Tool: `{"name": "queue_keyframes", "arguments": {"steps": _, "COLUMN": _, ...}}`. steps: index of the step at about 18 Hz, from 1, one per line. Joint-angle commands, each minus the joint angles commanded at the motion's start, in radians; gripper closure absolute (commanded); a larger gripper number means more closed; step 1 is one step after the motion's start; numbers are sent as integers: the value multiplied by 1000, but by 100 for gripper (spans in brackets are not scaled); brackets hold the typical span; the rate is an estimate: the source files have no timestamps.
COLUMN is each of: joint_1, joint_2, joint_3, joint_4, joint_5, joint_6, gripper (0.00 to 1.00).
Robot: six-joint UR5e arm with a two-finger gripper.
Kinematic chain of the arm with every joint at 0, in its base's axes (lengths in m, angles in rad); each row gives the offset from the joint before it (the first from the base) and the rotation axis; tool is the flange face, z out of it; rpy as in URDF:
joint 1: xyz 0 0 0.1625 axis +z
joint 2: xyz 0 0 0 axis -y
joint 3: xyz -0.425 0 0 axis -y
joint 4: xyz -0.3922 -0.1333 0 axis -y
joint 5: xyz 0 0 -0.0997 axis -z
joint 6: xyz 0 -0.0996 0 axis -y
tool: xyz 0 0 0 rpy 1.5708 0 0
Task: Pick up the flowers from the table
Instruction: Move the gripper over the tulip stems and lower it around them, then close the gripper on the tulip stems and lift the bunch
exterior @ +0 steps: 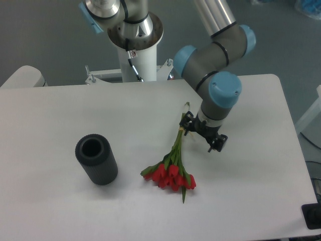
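- The flowers (170, 168) lie flat on the white surface (55, 201), red heads nearest the camera, thin green stems running away toward the arm; nothing is lifted.
- To the left of the blooms and well apart from them stands the black ribbed cylinder (96, 160), open mouth up. It is clear of any path down to the stems.
- Farther back, the pincer (203, 134) hangs over the upper part of the stems. One finger (188, 123) sits right at the stems near the tie, the other out to the right over bare surface. Its fingers are spread wide and hold nothing.
- Whether the near finger touches the stems I cannot tell from this view.
- The step in hand looks like lining up for the grasp. To do it well, the spread should be centred across the bundle so the stems pass between both fingers, crosswise to their run.
- The tied section seems the best place to close, since loose stems could slip out singly.
- The stems lie low on the surface, so the fingertips likely need to come right down to it before closing; stopping high risks missing them.
- Behind, the arm's white mounting column (135, 57) rises at the far edge, out of the way.
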Motion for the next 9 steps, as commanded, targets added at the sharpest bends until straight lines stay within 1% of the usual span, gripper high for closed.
{"name": "queue_keyframes", "arguments": {"steps": 3, "joint_1": -44, "joint_2": -1, "joint_3": -8, "joint_4": 6, "joint_5": 3, "joint_6": -77, "gripper": 0}}
{"name": "queue_keyframes", "arguments": {"steps": 6, "joint_1": -81, "joint_2": -9, "joint_3": -9, "joint_4": 15, "joint_5": 20, "joint_6": -112, "gripper": 0}}
{"name": "queue_keyframes", "arguments": {"steps": 9, "joint_1": -95, "joint_2": -23, "joint_3": -12, "joint_4": 15, "joint_5": 124, "joint_6": -108, "gripper": 0}}
